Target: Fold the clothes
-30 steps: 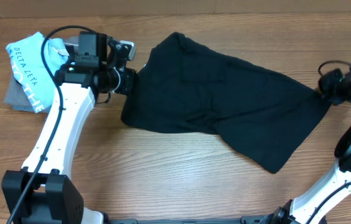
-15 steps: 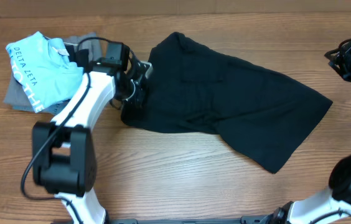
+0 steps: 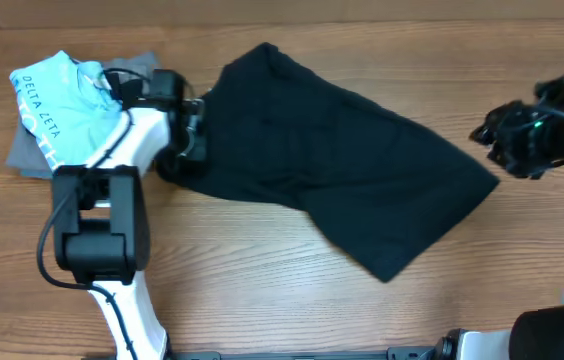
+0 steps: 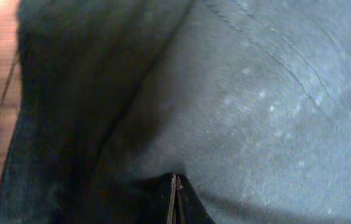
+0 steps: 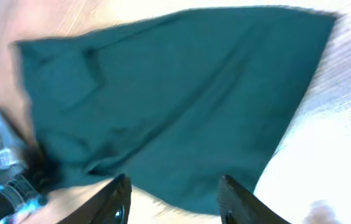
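The clothes [image 3: 332, 170], one large black garment, lie spread on the wooden table from upper left to lower right. My left gripper [image 3: 194, 135] is at the garment's left edge, shut on the cloth. In the left wrist view black fabric [image 4: 238, 106] fills the frame, and the fingertips [image 4: 175, 199] are pressed together amid it. My right gripper [image 3: 490, 133] hangs open just off the garment's right corner, holding nothing. In the right wrist view its fingers [image 5: 118, 199] stand wide apart above the cloth [image 5: 175, 106].
A light blue shirt with white lettering [image 3: 57, 105] lies on a grey folded garment [image 3: 27, 155] at the far left, beside my left arm [image 3: 112, 170]. Bare wood [image 3: 262, 280] runs along the front of the table.
My left gripper shut on the garment's left edge and the whole garment slid left. My right gripper opened, let go of the right corner and came away from the cloth.
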